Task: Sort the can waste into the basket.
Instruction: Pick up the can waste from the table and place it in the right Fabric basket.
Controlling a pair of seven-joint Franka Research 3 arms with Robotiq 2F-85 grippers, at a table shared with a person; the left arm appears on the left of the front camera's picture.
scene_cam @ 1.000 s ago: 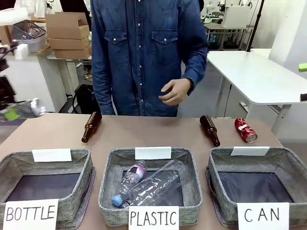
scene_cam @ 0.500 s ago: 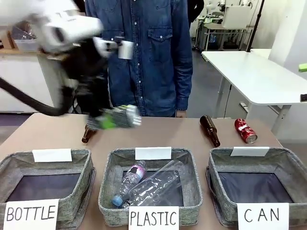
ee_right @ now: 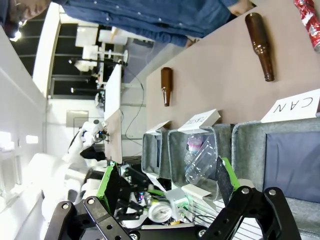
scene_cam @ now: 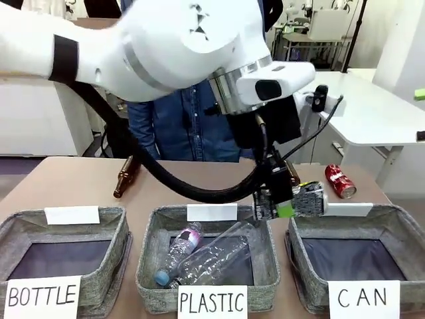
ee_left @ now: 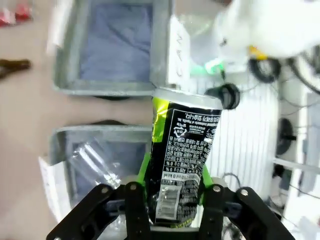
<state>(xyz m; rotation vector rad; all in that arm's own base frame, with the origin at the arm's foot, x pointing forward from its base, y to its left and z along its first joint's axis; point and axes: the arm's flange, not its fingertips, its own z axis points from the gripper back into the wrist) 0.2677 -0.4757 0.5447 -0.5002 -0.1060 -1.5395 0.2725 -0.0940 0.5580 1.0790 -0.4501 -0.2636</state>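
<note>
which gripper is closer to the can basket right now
Left. The left gripper, shut on the black can, is above the can basket's edge beside the plastic basket. The right gripper is open, farther back with that basket ahead of it.

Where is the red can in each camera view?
Front view: red can far right, on the table beyond the CAN basket.
Left wrist view: red can blurred, top left corner.
Right wrist view: red can top right corner.
Shared landmark: the CAN basket, the basket nearest it.

Left hand point(scene_cam: 284, 206), black can point(scene_cam: 311, 199): across to CAN basket point(scene_cam: 402, 229)
</note>
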